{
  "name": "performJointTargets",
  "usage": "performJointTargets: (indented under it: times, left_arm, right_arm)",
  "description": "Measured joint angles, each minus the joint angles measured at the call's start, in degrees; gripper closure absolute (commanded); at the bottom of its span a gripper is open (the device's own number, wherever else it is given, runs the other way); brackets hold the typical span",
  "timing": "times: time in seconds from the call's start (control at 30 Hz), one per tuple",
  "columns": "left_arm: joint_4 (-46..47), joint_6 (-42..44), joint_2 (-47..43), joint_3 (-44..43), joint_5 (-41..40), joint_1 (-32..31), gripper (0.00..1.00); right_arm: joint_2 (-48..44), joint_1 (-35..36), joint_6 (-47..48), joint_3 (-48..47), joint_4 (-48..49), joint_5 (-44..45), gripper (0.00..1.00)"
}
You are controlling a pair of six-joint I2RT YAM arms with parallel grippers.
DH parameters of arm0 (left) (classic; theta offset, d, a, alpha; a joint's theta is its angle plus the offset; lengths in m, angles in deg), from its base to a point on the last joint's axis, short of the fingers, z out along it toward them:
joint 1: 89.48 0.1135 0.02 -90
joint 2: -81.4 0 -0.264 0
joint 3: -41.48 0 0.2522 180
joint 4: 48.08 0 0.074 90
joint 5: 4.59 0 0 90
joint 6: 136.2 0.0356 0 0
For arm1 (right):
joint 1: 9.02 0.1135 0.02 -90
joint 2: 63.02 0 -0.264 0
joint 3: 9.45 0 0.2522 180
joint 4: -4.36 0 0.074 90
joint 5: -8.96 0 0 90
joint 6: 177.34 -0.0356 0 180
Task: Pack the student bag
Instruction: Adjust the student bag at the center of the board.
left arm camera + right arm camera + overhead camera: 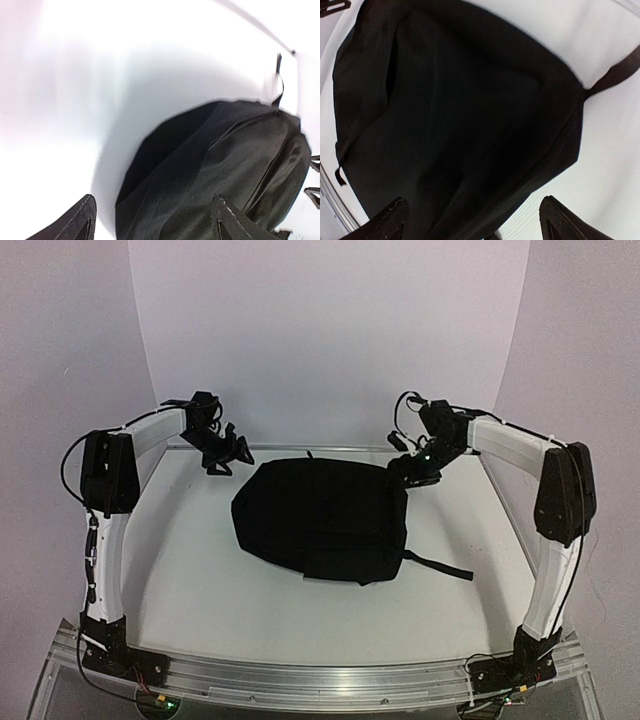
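Student bag [322, 522] lies flat mid-counter [180, 570] in the top view, with the left gripper [226, 453] just off its far-left corner and the right gripper [416, 473] at its far-right corner. In the left wrist view the fingers [75, 222] are spread wide, released, above the bag. The right wrist view shows the same: spread, empty, over black fabric.

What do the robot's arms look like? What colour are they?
The left arm and right arm are long white bars with chunky black joints and thin black cables. Each ends in a black, two-fingered end effector: the left end effector and the right end effector.
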Motion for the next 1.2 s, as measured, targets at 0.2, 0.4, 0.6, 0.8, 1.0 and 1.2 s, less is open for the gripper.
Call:
performJointTargets:
  times: [0.2,0.4,0.6,0.8,1.0,1.2]
  left_arm:
    - [1.6,2.53,0.0,7.96,7.09,-1.62,0.62]
    - [7.4,2.98,-7.88,28.69,9.94,-5.72,0.99]
    - [11.28,-2.01,-23.93,47.6,9.94,-13.17,0.96]
    - [14.95,-13.0,-36.03,53.35,3.33,-13.14,0.48]
    - [25.68,-26.24,-44.06,63.67,-1.92,-10.26,0.34]
    - [33.07,-34.46,-44.27,75.03,-1.49,-10.93,0.33]
  right_arm:
    - [-2.77,0.06,-0.21,10.23,-1.2,-2.83,0.29]
    - [1.59,-0.6,0.87,8.54,-3.03,-2.92,0.5]
    - [13.82,-2.16,1.61,-9.58,-4.98,-3.23,0.55]
    - [15.6,-2.21,1.17,-10.23,-1.06,-5.92,0.51]
    - [14.56,-2.63,0.47,-6.95,1.71,-8.56,0.48]
    - [14.18,-2.86,-0.24,-5.75,2.73,-9.71,0.47]
